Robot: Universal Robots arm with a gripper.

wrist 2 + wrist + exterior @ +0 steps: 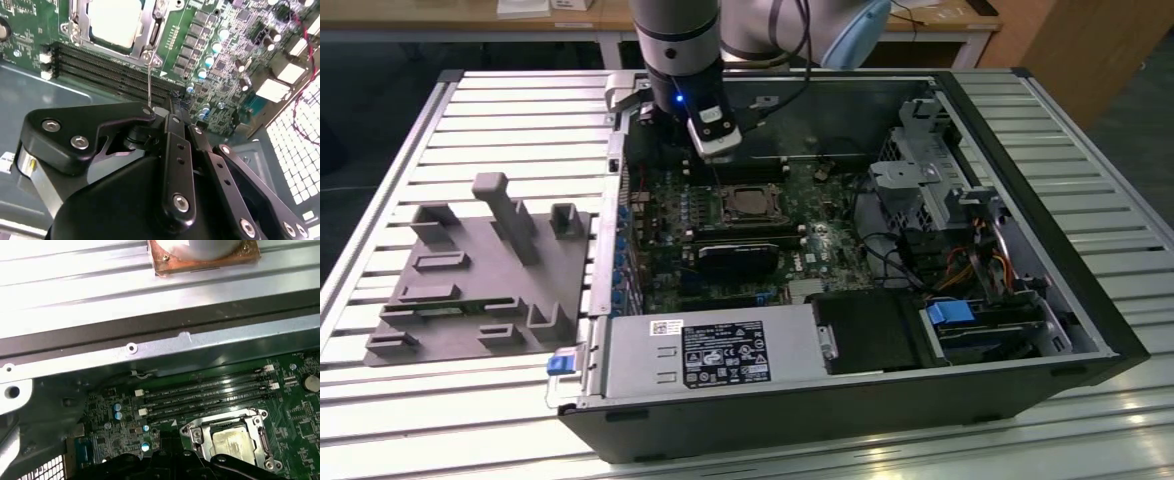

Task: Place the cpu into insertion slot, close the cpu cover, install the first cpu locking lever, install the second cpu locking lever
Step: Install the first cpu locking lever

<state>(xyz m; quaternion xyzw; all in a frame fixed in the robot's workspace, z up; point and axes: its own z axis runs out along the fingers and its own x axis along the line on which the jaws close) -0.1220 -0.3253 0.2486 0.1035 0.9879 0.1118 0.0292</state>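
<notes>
The cpu [112, 22] is seated in the insertion slot [724, 203], and the cpu cover [261, 426] is laid flat over it. The end effector [170, 107] is seen clenched, just beside an upright lever rod [149, 80].

Slatted metal bench [400, 150]; wood desks [400, 18] behind, prob. dark floor [360, 85].
</notes>
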